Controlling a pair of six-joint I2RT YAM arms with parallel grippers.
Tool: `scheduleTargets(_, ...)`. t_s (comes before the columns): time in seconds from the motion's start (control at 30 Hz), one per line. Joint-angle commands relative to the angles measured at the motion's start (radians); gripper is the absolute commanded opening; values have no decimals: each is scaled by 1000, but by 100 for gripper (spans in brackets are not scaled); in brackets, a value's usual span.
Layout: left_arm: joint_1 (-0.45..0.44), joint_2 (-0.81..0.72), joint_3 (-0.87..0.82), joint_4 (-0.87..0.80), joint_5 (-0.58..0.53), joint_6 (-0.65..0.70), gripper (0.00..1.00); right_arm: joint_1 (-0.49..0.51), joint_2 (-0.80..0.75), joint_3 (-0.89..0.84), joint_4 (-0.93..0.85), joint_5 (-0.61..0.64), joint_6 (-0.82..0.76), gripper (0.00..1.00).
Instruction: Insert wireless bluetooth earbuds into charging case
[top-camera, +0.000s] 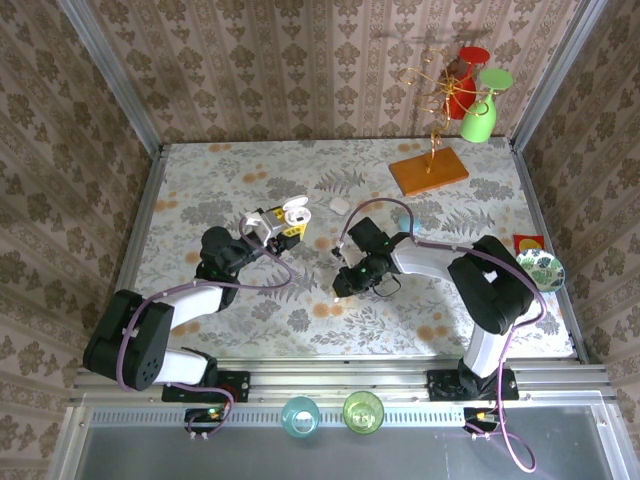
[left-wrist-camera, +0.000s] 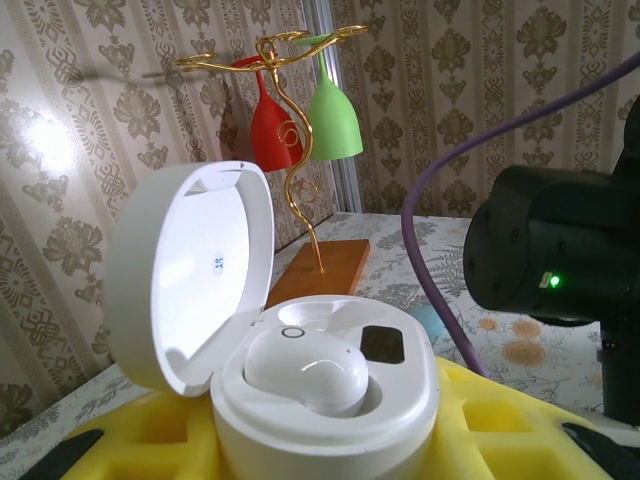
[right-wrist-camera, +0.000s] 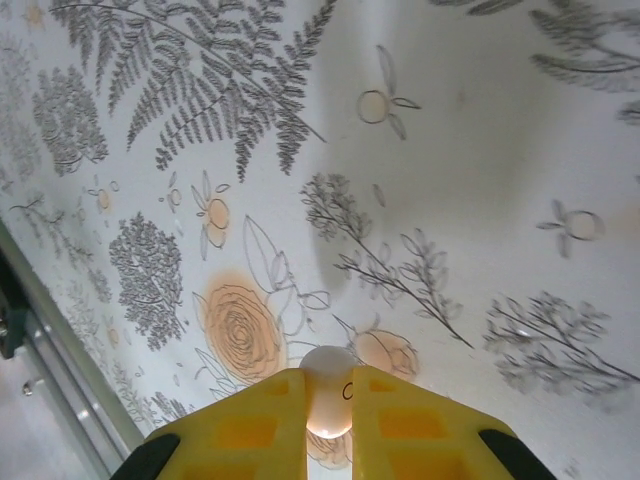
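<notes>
- Left pincer (left-wrist-camera: 330, 445) clamps the open charging case (left-wrist-camera: 300, 250); seated earbud (left-wrist-camera: 305, 372) fills one socket.
- Right pincer (right-wrist-camera: 328, 425) pinches a white earbud (right-wrist-camera: 328, 385), close over the bench (right-wrist-camera: 450, 150).
- Step: transfer. Next: carry it to the case, align with the free socket, press in.

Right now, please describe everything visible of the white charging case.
The white charging case is a glossy plastic oval, held upright in the left gripper, between its yellow fingers. Its lid stands open, tilted back to the left. One white earbud sits in a well; beside it is a dark rectangle.
</notes>
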Motion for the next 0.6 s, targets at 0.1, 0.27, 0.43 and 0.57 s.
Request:
scheduleTargets(0.1,-2,16,17,52,11,10,31,3,-64,49,-138,211,-23,17)
scheduleTargets(0.27,-3,30,12,51,10,13,31,1,-108,74,-186,306,-22,17)
scheduleTargets(0.43,-7,55,4,51,5,17,31,-1,-161,109,-240,358,-21,17)
scheduleTargets(0.57,-16,104,-8,85,-1,7,31,-1,-213,150,-275,364,-23,17)
